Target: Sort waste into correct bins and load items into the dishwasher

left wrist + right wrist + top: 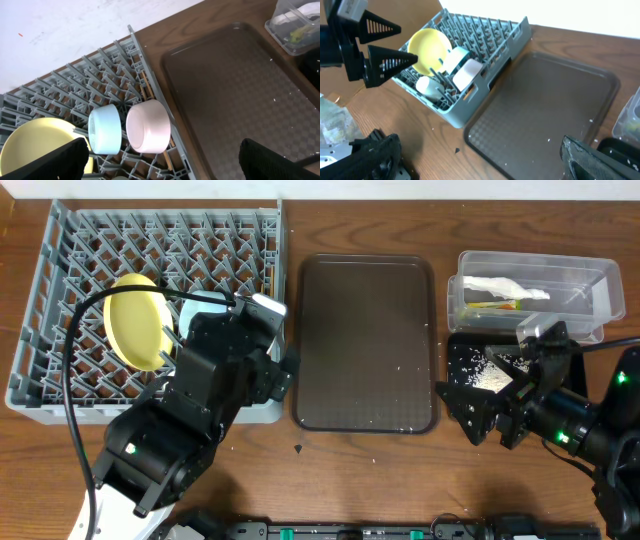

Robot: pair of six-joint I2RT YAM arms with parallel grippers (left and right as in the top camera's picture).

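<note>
Looking down from overhead, finds the grey dish rack (50, 350) at the left of the surface (380, 480), with the yellow plate (135, 320) standing on edge among the pegs. Shows the left arm (180, 430) covering the rack's near right corner and hiding the contents there. Places the dark brown serving tray (365, 340) in the middle and the clear tub (610, 275) at the far right, holding the white napkin (505, 287) and the snack wrapper (490, 305). Sets the black tray (458, 360) just in front of the tub, with the rice scraps (490, 377) inside, partly under the right arm (580, 430). Cannot tell the spread of either set of fingers from up here.

Switching to the left wrist, uncovers things hidden from above: the light blue bowl (105, 131) and the light pink bowl (147, 126) on their sides, side by side just beside the plate, and thin wooden chopsticks (145, 90) low along the rack wall. Shows the left end effector (162, 162) spread wide above the rack, holding nothing.

Turning to the right wrist, adds the small white cup (430, 86) at the rack's near corner, not visible from overhead. Shows the right end effector (487, 160) likewise spread wide and empty.
</note>
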